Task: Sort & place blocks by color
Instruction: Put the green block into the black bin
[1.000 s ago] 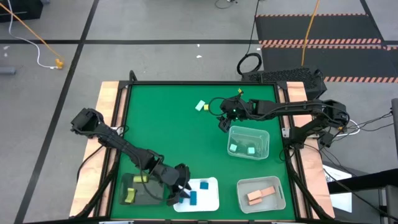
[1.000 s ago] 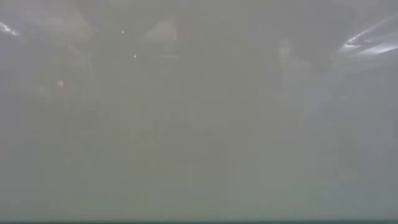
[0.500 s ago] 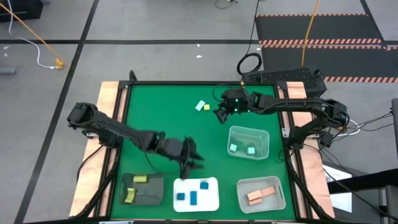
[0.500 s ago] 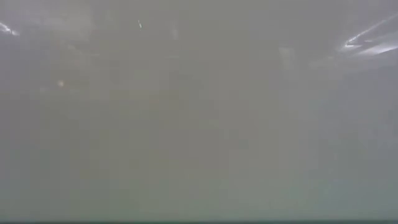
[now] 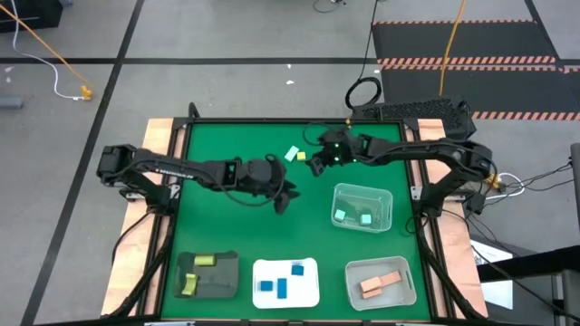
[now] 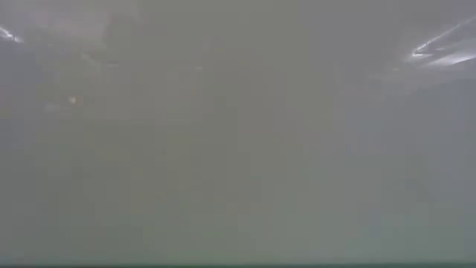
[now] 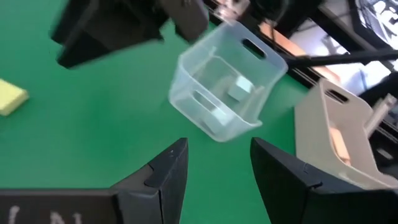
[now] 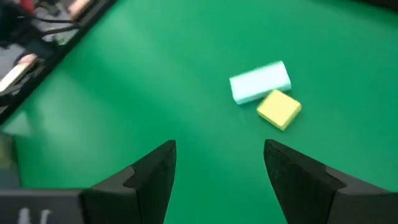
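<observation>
Blocks left to sort: two remain loose on the green mat, a small yellow-green square block (image 8: pixel 279 109) and a short mint-teal bar (image 8: pixel 259 82), touching each other toward the far side of the table, well apart from every tray.
Right gripper: your right gripper (image 8: pixel 217 165) hovers just beside that pair with its fingers spread and nothing between them; you are lined up, I judge, to take one of the two.
Left gripper: your left gripper (image 7: pixel 219 165) hangs over the middle of the mat, fingers spread and empty, facing the clear tray.
Clear plastic tray: this clear plastic tub (image 5: pixel 362 207) holds mint-teal cubes, so the teal bar belongs there.
Dark tray: the dark tray (image 5: pixel 207 274) at the near left holds yellow-green pieces, so the yellow-green block goes there.
White tray: the flat white tray (image 5: pixel 286 282) beside it carries the blue pieces.
Pale tub: the pale tub (image 5: pixel 381 281) at the near right holds tan-pink bars.
Progress: you look nearly finished.
Surface: the green mat (image 5: pixel 236 145) sits on a table with pale wooden edges.
Room: grey floor, a striped ramp and loose cables lie beyond the table.
Low camera: you get only grey haze from it.
</observation>
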`<state>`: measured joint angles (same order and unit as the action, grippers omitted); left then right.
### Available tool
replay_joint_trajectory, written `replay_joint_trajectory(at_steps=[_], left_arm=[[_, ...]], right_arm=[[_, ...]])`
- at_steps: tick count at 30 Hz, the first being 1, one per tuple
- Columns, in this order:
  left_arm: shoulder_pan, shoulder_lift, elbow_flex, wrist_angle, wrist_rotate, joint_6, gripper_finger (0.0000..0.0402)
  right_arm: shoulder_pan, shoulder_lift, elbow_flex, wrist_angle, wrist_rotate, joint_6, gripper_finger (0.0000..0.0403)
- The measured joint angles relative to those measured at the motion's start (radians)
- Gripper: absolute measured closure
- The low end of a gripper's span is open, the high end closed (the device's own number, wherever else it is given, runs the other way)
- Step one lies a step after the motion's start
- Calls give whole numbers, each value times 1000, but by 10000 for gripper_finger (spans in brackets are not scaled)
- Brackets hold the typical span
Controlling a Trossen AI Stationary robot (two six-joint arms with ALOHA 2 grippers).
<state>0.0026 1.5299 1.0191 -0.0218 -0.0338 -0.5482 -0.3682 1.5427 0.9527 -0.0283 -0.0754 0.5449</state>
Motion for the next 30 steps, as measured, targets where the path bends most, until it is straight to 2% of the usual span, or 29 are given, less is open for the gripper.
replay_joint_trajectory(at_steps=[5, 10, 14, 23, 30], left_arm=[[33, 0, 0, -6, 36, -7, 227], [52, 0, 0, -10, 166, -7, 227], [71, -30, 0, -73, 266, 1, 227], [162, -186, -1, -369, 260, 110, 227], [228, -283, 2, -396, 259, 151, 227]], right_arm=[[-5, 95, 28, 49, 55, 59, 167], [-4, 196, 124, 26, 130, -30, 167], [-6, 277, 190, -22, 135, -83, 167], [-12, 384, 239, -23, 211, -86, 167], [-12, 452, 262, -12, 240, -67, 167]])
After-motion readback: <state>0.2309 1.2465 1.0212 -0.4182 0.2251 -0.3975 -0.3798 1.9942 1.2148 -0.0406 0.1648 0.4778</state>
